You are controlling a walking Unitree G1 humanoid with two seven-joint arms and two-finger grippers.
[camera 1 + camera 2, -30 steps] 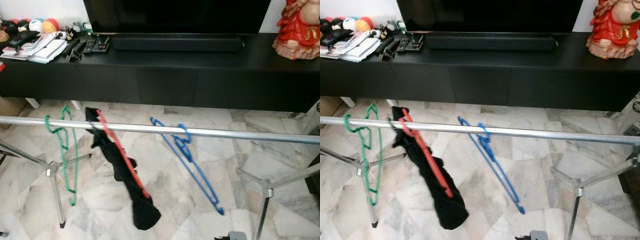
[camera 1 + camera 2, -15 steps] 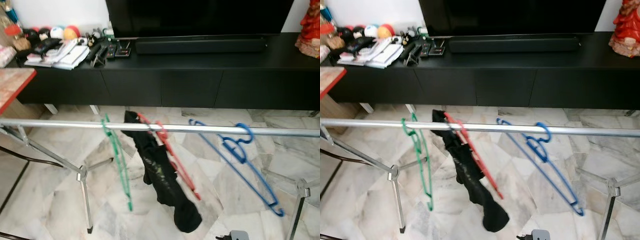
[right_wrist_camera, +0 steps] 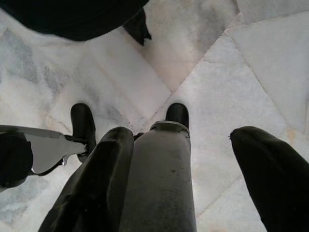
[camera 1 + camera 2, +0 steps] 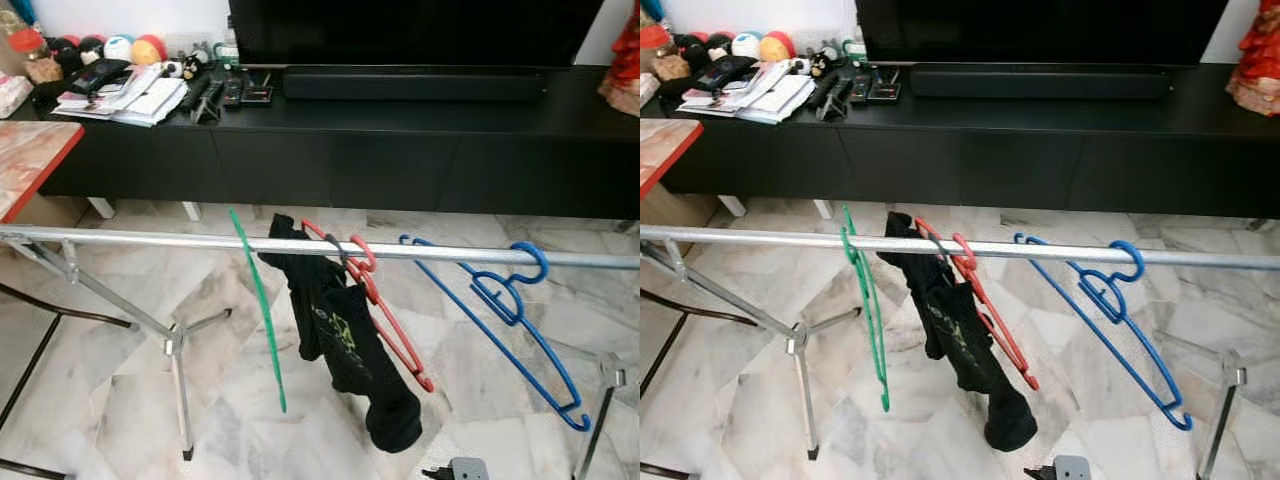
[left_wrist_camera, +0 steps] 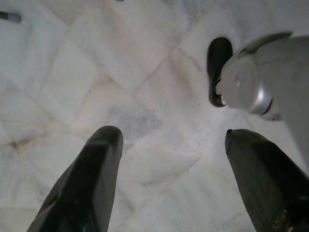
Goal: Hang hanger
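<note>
Hangers green [image 4: 865, 300], red [image 4: 980, 305], blue [image 4: 1110, 320] hung on rail [image 4: 1200, 258] at 12 o'clock | left gripper [image 5: 169, 179], right gripper [image 3: 193, 179] spread, empty | task looked done

You saw the rail [image 4: 150, 238] run off both picture edges, the red figurine [image 4: 1260, 60] was cropped, and the table's [image 4: 400, 110] small clutter [image 4: 120, 75] stayed too small to identify.
</note>
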